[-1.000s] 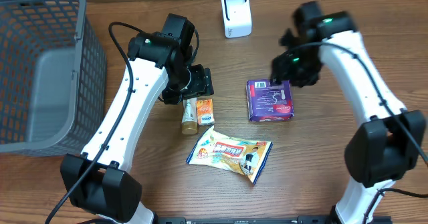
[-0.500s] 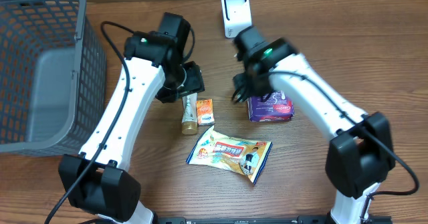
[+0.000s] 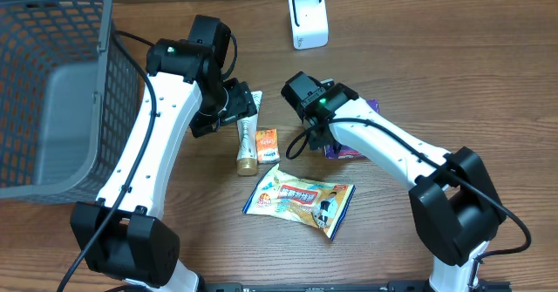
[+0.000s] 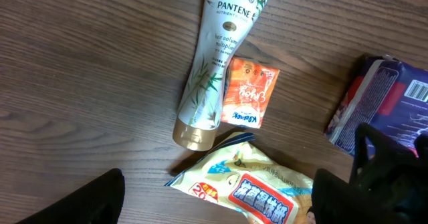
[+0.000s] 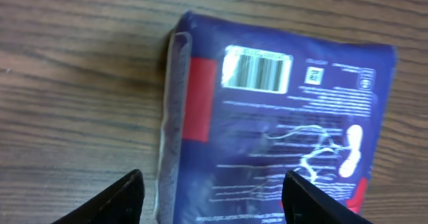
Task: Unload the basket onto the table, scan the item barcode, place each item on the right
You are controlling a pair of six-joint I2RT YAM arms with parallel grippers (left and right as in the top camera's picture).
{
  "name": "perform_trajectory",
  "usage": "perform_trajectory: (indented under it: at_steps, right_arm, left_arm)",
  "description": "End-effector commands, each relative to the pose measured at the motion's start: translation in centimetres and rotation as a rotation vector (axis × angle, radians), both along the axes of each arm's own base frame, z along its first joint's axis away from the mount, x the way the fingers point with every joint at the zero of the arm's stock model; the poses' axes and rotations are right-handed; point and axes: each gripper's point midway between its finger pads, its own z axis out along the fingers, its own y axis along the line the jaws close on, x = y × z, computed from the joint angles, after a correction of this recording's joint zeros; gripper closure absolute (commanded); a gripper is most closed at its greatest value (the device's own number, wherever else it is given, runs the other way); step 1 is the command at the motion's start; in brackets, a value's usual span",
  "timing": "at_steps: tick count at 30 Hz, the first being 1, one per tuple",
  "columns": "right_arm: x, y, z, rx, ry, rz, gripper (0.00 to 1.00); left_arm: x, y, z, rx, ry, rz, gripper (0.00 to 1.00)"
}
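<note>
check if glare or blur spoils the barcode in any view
Right wrist: glare whitens the barcode, bars soft but visible. Left wrist: barcode small, at the frame edge. Overhead: right arm covers most of the pack; no barcode shows.

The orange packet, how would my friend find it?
From the big grey basket, look right to the white shampoo tube in the middle of the table. The orange packet lies beside it, close to the yellow snack bag. It is the smallest thing there and the only orange one.
</note>
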Motion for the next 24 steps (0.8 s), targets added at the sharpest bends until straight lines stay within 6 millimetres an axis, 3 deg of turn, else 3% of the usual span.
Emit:
perform_trajectory:
  at_steps: [1,5,8,14,15,19,24]
  right_arm:
    - [1.6,-1.4,2.3,0.015,-0.072,-0.092,0.33]
    - [3.2,-4.0,5.0,0.056,-0.095,-0.189,0.32]
    - [4.3,-6.7,6.5,0.121,-0.088,-0.273,0.21]
    - [5.6,-12.8,6.4,0.292,-0.016,-0.462,0.00]
    - [5.7,-13.6,6.3,0.331,0.007,-0.456,0.00]
    - [5.8,-15.0,6.5,0.537,0.082,-0.363,0.00]
    - [5.1,-14.8,5.8,0.735,0.128,-0.257,0.02]
  left_arm:
    - [-0.2,0.3,-0.2,0.019,0.005,0.002,0.16]
    - [-0.4,0.3,-0.2,0.020,0.014,0.002,0.14]
    - [-0.5,0.0,-0.2,0.003,0.017,-0.013,0.16]
    - [-0.9,-2.7,0.1,-0.089,0.009,-0.157,0.16]
    - [-1.0,-3.0,0.1,-0.089,0.008,-0.167,0.16]
    - [-1.0,-4.6,0.1,-0.092,-0.012,-0.213,0.14]
    - [-0.8,-5.8,0.1,-0.086,-0.040,-0.246,0.11]
